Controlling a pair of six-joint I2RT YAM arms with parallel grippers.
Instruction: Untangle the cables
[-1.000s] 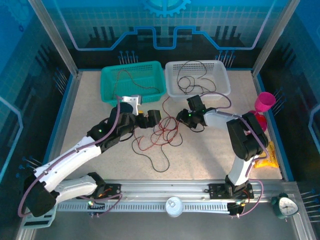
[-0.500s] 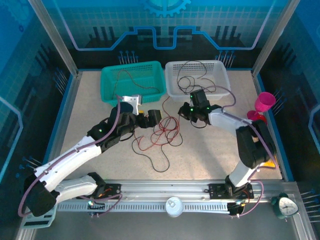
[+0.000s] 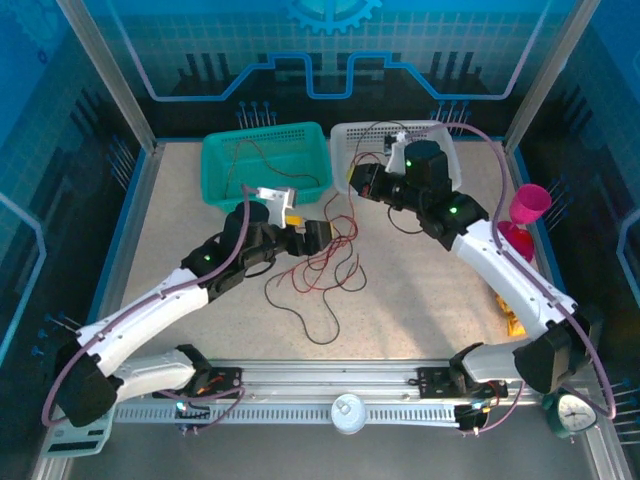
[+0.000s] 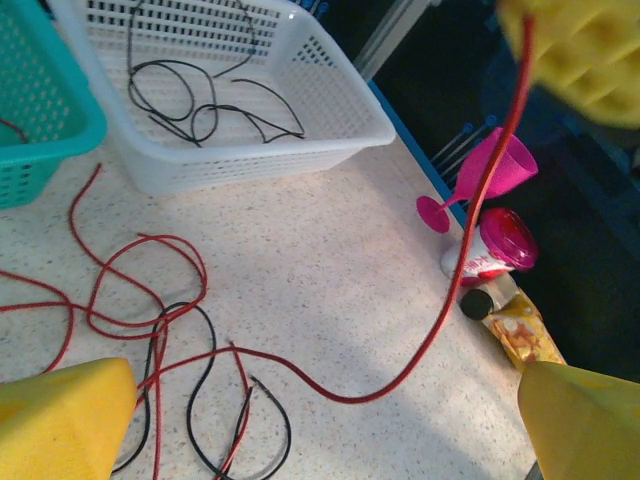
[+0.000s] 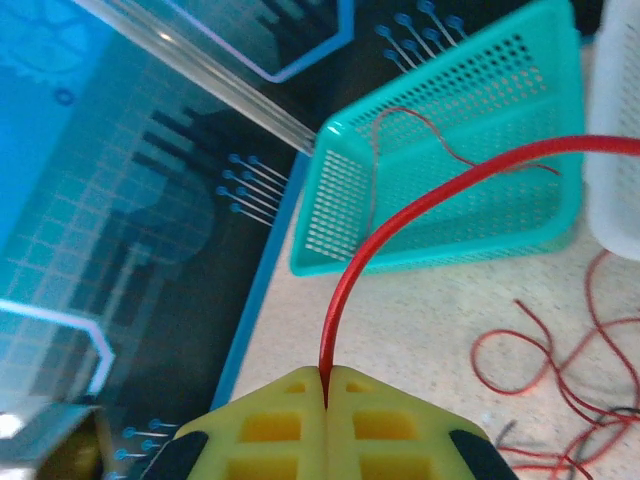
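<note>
Right tool (image 5: 325, 385): yellow pads pressed together, pinching a red cable (image 5: 420, 185) that arcs away from it. Left tool (image 3: 318, 233): spread wide, holding nothing, high over the tangle of red and black cables (image 3: 318, 272) on the tabletop (image 3: 400, 300), below and left of the right tool. Risk: the pinched strand runs back into that heap, so a hard pull may tighten loops, drag the heap along, or slip from the pads. It may also snag the left tool's open fingers. No writing or brand is readable.
</note>
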